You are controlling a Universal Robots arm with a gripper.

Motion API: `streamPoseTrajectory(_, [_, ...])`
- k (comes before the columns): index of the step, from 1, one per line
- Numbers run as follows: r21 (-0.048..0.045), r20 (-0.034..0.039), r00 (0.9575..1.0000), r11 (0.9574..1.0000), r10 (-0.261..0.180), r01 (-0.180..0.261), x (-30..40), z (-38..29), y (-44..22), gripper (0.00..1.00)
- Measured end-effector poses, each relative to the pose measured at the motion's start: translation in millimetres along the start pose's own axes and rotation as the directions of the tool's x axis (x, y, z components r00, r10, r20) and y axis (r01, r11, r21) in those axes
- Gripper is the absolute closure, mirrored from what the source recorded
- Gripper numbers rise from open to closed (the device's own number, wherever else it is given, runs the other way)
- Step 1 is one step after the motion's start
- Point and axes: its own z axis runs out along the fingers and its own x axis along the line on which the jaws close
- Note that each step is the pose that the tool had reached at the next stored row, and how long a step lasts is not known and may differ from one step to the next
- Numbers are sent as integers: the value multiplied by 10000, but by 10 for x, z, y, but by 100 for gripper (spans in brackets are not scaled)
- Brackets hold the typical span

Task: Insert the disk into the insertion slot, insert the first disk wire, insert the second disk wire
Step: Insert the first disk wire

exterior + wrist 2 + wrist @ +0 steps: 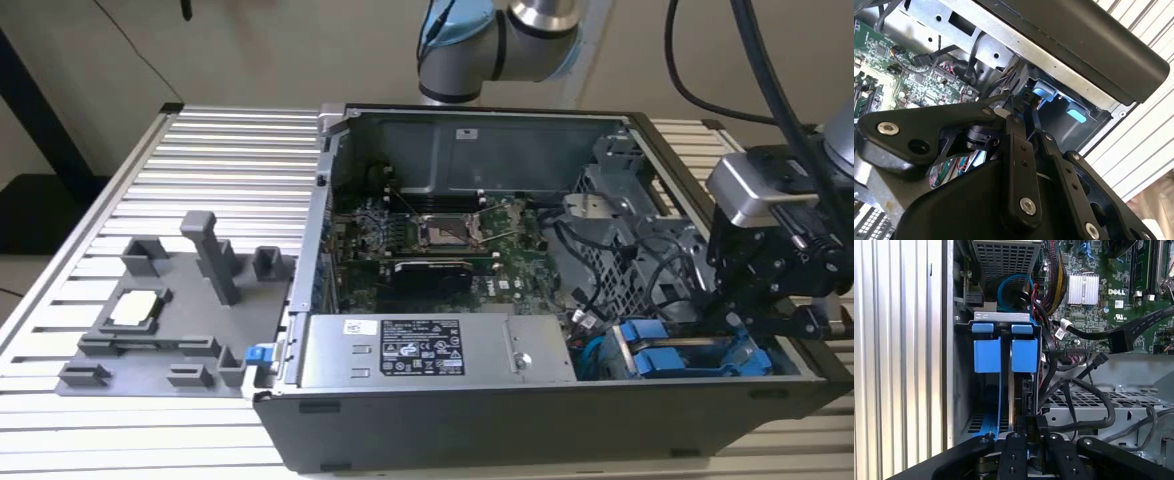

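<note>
The disk (1023, 356) in its blue carrier stands in the insertion slot of the open computer case (534, 420), beside another blue carrier (987, 355). In the exterior view the blue carriers (665, 357) sit at the case's near corner on that view's right. My gripper (1032, 432) hangs right over the disk's dark edge, with its black fingers (1015, 442) drawn close on a small black connector of a disk wire (1033, 422). In the second wrist view the gripper (1015, 116) tips meet just before the blue tabs (1045, 92). In the exterior view the gripper (742, 325) reaches into that corner.
A grey labelled power-supply box (427, 352) lies along the case's near wall, with the green motherboard (441, 235) behind it. Thick black cables (1094, 390) loop over a metal cage beside the slot. A grey fixture (174, 320) sits on the slatted table at the exterior view's left.
</note>
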Motion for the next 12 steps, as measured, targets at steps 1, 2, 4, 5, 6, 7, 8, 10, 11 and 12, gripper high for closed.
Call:
streamPoseTrajectory(1, [0, 3, 10000, 10000, 0, 0, 0, 2, 0, 81])
streamPoseTrajectory(2, [1, 1, 10000, 10000, 0, 0, 0, 2, 0, 81])
streamPoseTrajectory(4, [0, 1, 10000, 10000, 0, 0, 0, 3, 0, 81])
streamPoseTrajectory(5, [-1, 20, 10000, 10000, -1, 1, -1, 12, -1, 81])
streamPoseTrajectory(6, [-1, 16, 10000, 10000, -1, 1, 0, 13, -1, 80])
streamPoseTrajectory(7, [0, 15, 10000, 10000, -1, 1, 0, 13, -1, 80])
streamPoseTrajectory(8, [0, 8, 10000, 10000, -1, 1, 0, 10, -1, 73])
streamPoseTrajectory(10, [0, 0, 10000, 10000, -1, 1, -1, -2, 0, 73])
streamPoseTrajectory(11, [0, 3, 10000, 10000, 0, 0, -1, -17, 0, 73])
streamPoseTrajectory(12, [0, 3, 10000, 10000, 0, 0, -3, -40, -1, 73])
